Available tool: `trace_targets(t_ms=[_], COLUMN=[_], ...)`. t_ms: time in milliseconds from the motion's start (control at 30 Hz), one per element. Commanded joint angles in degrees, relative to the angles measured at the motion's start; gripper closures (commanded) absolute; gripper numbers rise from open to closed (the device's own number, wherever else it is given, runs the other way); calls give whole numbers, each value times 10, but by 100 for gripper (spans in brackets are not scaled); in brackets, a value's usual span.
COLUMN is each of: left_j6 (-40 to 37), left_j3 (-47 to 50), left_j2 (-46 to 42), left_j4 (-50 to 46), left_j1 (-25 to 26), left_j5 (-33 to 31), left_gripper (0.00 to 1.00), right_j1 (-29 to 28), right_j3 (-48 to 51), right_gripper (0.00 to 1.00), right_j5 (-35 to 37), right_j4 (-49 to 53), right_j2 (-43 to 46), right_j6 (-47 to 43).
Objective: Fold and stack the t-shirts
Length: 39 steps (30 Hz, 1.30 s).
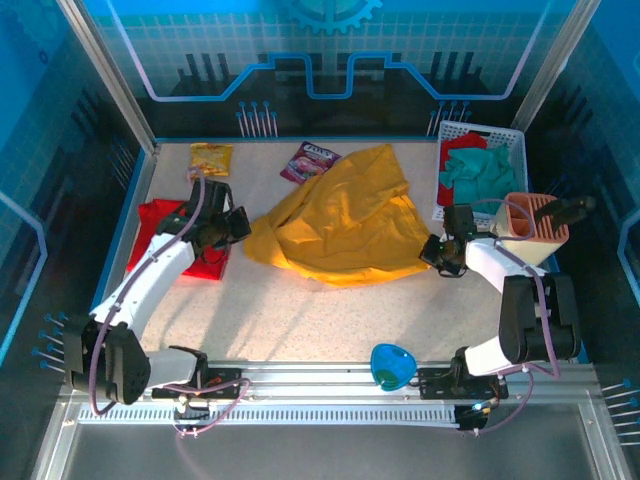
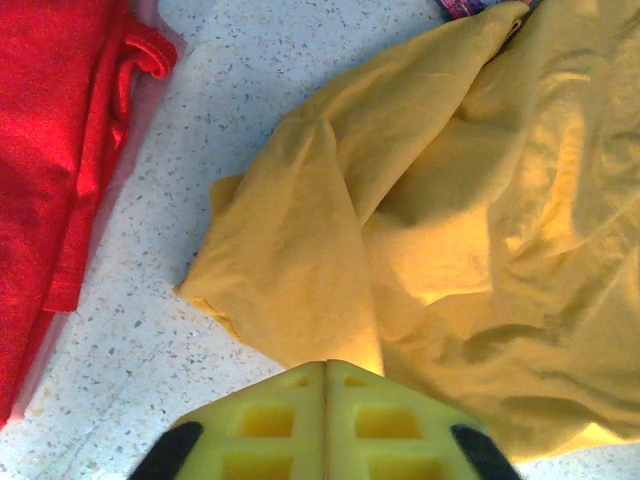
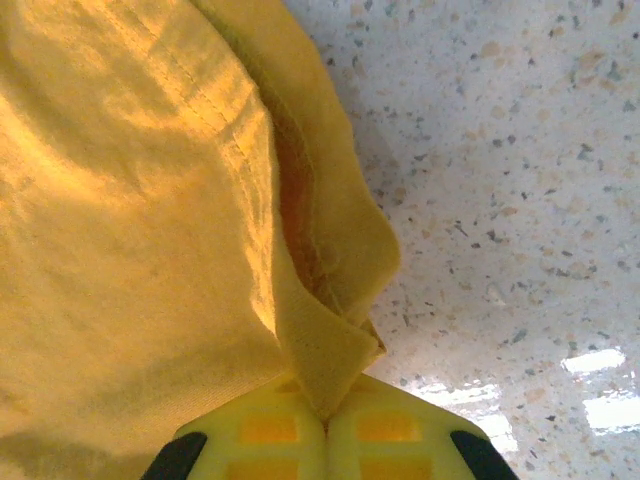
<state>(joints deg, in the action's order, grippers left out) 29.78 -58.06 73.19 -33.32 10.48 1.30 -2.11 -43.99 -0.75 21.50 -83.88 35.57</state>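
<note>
The mustard-yellow t-shirt (image 1: pixel 340 215) lies crumpled in the middle of the table, its print hidden. My left gripper (image 1: pixel 240 226) is at its left corner. In the left wrist view the fingers (image 2: pixel 325 362) are pressed together, and the yellow t-shirt (image 2: pixel 440 200) lies below their tips. My right gripper (image 1: pixel 436 250) is at the shirt's right edge, shut (image 3: pixel 325 412) on a folded hem of the yellow t-shirt (image 3: pixel 130 200). The red t-shirt (image 1: pixel 160 222) lies folded at the left, partly under my left arm, and appears as red cloth (image 2: pixel 50 150) beside the yellow one.
A yellow snack packet (image 1: pixel 210 157) and a purple one (image 1: pixel 310 160) lie at the back. A white basket (image 1: pixel 512 140) with teal cloths stands back right, next to a peach holder (image 1: pixel 535 215). A blue object (image 1: pixel 392 365) sits at the near edge.
</note>
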Motion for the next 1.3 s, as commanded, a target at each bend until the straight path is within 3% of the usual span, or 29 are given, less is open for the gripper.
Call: trace_targets(t_ms=[0, 133, 233, 367, 700, 833, 1033, 1267], left_j6=[-11, -26, -40, -44, -35, -33, -42, -77], left_j3=[46, 82, 101, 106, 66, 57, 43, -19], left_j2=[25, 69, 98, 144, 237, 246, 192, 81], left_j4=[-11, 53, 105, 165, 199, 194, 123, -63], left_j1=[0, -3, -7, -15, -15, -15, -15, -14], left_j5=[4, 5, 10, 34, 47, 46, 33, 50], left_gripper=[59, 39, 39, 50, 54, 70, 99, 100], right_j1=[11, 11, 12, 12, 13, 14, 18, 36], right_j3=[-8, -7, -8, -6, -6, -6, -8, -9], right_gripper=[100, 100, 100, 100, 100, 100, 100, 100], right_j5=[-11, -16, -17, -16, -18, -17, -19, -33], right_j4=[2, 5, 7, 6, 6, 8, 11, 20], right_j2=[11, 7, 6, 8, 6, 7, 14, 36], right_j6=[-3, -8, -12, -13, -13, -13, -11, -6])
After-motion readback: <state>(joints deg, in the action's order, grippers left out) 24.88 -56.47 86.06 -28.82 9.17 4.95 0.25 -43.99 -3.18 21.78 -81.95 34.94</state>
